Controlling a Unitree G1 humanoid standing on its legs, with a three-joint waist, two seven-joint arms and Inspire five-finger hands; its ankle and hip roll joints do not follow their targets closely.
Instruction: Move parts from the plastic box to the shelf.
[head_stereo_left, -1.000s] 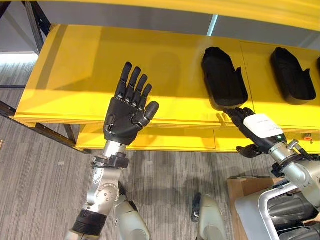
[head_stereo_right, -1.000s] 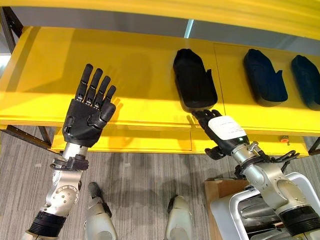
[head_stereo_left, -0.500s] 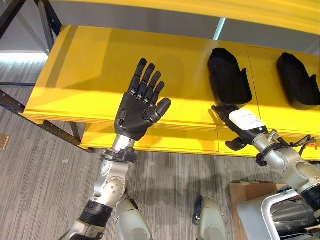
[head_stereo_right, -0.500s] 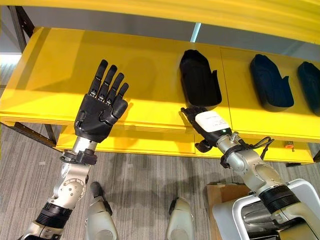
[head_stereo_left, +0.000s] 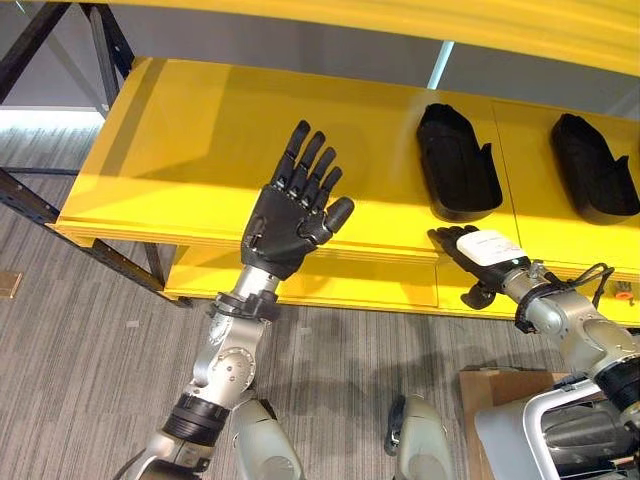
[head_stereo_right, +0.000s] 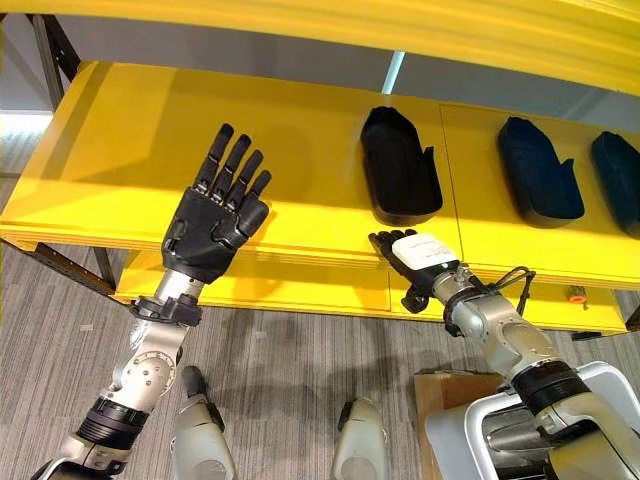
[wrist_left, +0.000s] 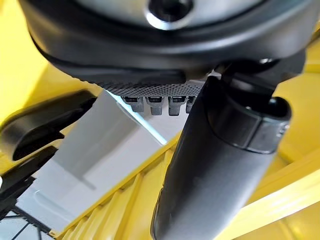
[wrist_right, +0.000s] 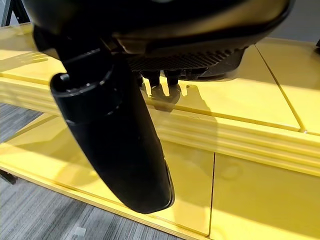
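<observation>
Currently, as I read it from my station:

Left hand: my left hand (head_stereo_left: 288, 214) is raised at centre frame in the head views, palm towards the camera, fingers straight and spread, holding nothing.

Right hand: my right hand (head_stereo_right: 415, 257) sits at the right of centre, against the front edge of the yellow shelf (head_stereo_left: 180, 150); its fingers look relaxed and empty, and its wrist view shows nothing in them beyond the shelf edge.

Nearest part: a black part (head_stereo_left: 457, 162) lies flat on the shelf top in the upper right of the frame, just beyond my right fingertips, apart from them.

Other parts: a second black part (head_stereo_left: 592, 167) lies at the far right edge; the right eye view shows a third part (head_stereo_right: 617, 183) beside it.

Plastic box: a grey box (head_stereo_left: 555, 440) shows at the lower right corner; I cannot tell how many parts remain inside.

Progress: I judge three parts placed, both hands free, and another trip to the box due next.
</observation>
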